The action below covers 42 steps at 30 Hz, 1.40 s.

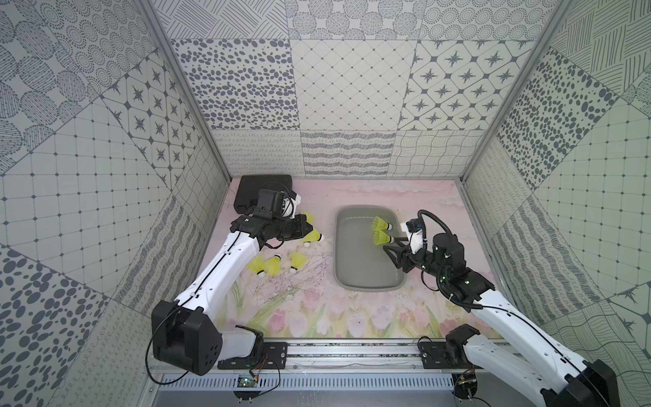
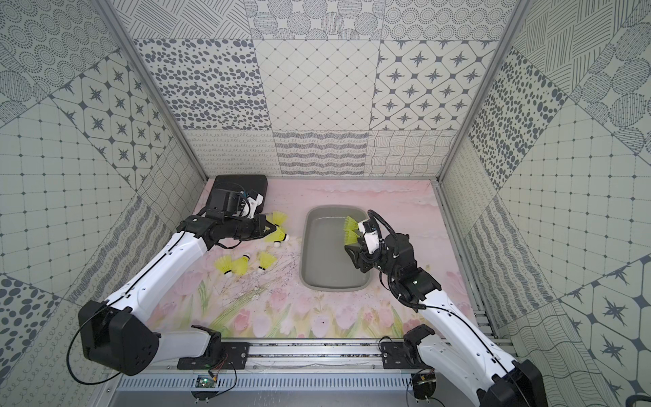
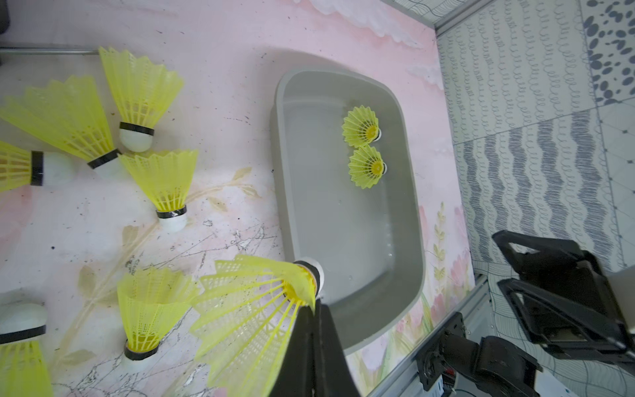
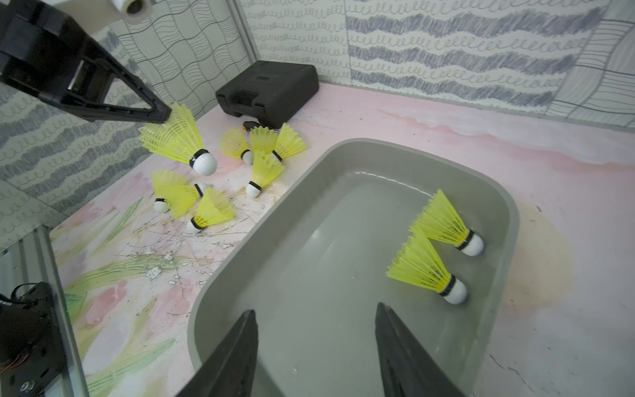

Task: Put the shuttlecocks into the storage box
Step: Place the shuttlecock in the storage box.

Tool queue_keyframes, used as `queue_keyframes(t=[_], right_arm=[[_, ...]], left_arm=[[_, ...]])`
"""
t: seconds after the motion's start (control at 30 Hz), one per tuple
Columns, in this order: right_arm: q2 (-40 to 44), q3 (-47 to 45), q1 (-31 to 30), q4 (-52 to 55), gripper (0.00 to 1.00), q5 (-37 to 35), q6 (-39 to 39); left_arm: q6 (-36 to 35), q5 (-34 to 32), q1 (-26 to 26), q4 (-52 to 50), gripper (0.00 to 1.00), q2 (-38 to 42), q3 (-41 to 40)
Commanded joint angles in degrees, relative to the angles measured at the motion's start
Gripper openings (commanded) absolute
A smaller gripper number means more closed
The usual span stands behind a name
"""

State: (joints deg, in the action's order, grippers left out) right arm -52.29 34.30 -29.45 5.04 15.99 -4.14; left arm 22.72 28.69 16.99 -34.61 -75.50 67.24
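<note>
The grey storage box [image 1: 366,287] [image 4: 213,285] lies right of centre on the mat. Two yellow shuttlecocks [image 1: 379,222] [image 1: 380,236] lie inside it near its far right wall, also in the right wrist view [image 4: 443,223] [image 4: 422,271]. My right gripper [image 4: 316,309] [image 1: 392,245] hovers open over the box with nothing between its fingers. My left gripper [image 3: 314,306] [image 1: 309,227] is shut on the skirt edge of a shuttlecock [image 3: 254,309] [image 4: 178,137], held above the mat left of the box. Several more shuttlecocks [image 1: 273,266] [image 4: 206,209] lie loose below it.
A black hard case [image 1: 264,192] [image 4: 271,89] stands in the far left corner, with the black and orange handle of a screwdriver [image 4: 249,125] just in front of it. Patterned walls close in on three sides. A metal rail [image 1: 352,354] runs along the front edge.
</note>
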Motion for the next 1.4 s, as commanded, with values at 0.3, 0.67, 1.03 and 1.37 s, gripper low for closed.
queue_keyframes(t=[0.3,0.67,1.03,1.37], right_arm=[[-15.4,10.1,-12.6,-7.2,0.58,6.7,9.1],[-23.9,15.8,-14.6,-7.4,0.59,8.8,10.0],[-27.4,18.0,-15.7,-7.3,0.58,10.7,10.0],[-27.4,17.8,-16.0,-7.5,0.38,8.0,9.5]], left_arm=[[-3.7,15.0,5.0,-5.6,0.00,-0.4,3.2],[-4.6,16.9,6.2,-7.2,0.00,-0.7,3.8],[-4.3,17.3,6.4,-6.8,0.00,-0.7,3.7],[-3.9,17.1,6.5,-6.2,0.00,-0.7,3.7]])
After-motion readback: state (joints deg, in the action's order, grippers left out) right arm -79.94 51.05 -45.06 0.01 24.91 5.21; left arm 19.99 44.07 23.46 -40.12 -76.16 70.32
